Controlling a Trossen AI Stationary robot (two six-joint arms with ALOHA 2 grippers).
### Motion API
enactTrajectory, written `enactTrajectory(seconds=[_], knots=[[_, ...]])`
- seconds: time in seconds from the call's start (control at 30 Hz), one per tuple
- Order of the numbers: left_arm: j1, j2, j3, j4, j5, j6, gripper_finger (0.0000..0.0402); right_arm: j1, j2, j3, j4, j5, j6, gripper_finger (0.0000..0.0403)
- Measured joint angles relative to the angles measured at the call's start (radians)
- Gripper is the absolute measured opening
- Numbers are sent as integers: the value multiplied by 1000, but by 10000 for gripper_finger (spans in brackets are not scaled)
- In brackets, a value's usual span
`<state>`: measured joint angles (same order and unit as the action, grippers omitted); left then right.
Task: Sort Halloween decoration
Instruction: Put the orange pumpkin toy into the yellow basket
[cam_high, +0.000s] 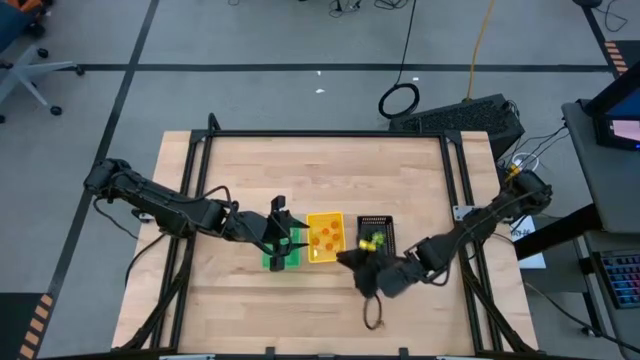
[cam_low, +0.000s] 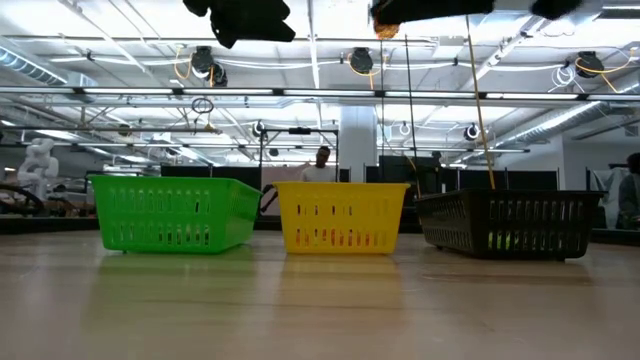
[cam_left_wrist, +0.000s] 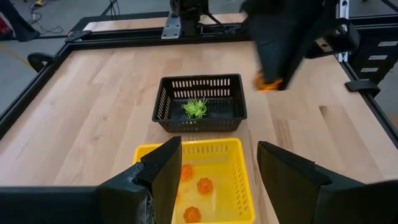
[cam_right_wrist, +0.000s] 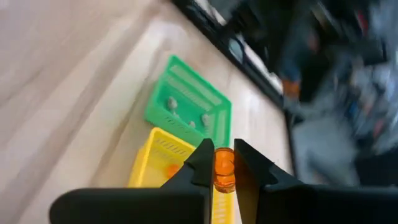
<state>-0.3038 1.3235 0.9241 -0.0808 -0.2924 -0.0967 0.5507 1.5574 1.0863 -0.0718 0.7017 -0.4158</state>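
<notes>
- While the left gripper (cam_high: 283, 238) hangs with fingers spread above the green tray (cam_high: 268, 259) near the desk's middle, it holds nothing.
- The right gripper (cam_right_wrist: 224, 163) pinches an orange trinket (cam_right_wrist: 223, 168), upright between its fingertips, by the yellow tray (cam_high: 325, 236).

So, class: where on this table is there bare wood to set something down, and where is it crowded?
Bare wood lies behind the three trays, up to the table frame's far rail, and along the near edge. Crowded: the middle row, green tray, yellow tray and black tray side by side, the open left claw over the green one, the right claw gripping an orange trinket.
</notes>
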Motion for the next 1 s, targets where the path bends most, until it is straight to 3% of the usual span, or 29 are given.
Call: enactTrajectory(seconds=[0.13, 0.43, 0.6, 1.0], knots=[[0, 0, 0, 1, -1, 0, 214, -65, 1, 0, -23, -62, 212, 18], [1, 0, 0, -40, -67, -53, 214, -223, 65, 1, -12, -288, 492, 18], [9, 0, 0, -123, -158, -99, 214, -288, 134, 1, -6, -371, 572, 26], [77, -33, -1, -221, -162, -101, 214, -359, 225, 0, -4, -418, 583, 43]])
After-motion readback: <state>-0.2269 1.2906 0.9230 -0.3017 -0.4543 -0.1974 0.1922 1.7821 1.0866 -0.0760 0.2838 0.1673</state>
